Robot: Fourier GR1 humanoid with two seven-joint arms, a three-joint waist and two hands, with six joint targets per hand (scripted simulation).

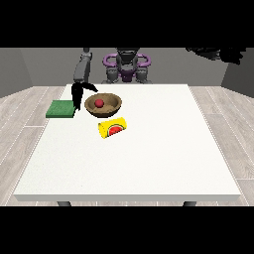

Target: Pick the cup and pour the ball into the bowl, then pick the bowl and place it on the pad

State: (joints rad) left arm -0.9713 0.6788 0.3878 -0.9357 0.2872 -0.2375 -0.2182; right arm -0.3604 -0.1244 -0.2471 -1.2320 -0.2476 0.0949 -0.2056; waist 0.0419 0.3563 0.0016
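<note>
Fingers on the hand (78, 95) at the view's left hang dark and close together just left of the bowl (103, 104), but whether they are spread, curled or already on the rim cannot be told; the other hand shows only in part, at the view's top right. The bowl is brown and shallow with a rounded rim, upright on the desk (149, 158) in its far left part, and the red ball (99, 102) lies inside it, so the pour looks done and the step in hand is judged to be taking up the bowl. To do it well, the hand should take the rim at its left edge, lift level so the ball cannot roll out, carry it the short way left, and set it down flat in the middle of the pad (61, 109). That pad is a flat green square lying just left of the bowl, with the hand between them, so the way is short but cramped. The cup (113, 127), yellow with a watermelon slice on it, lies on its side just nearer than the bowl, apart from it and out of the way. Behind the desk's far edge stands the robot's body (127, 67).
</note>
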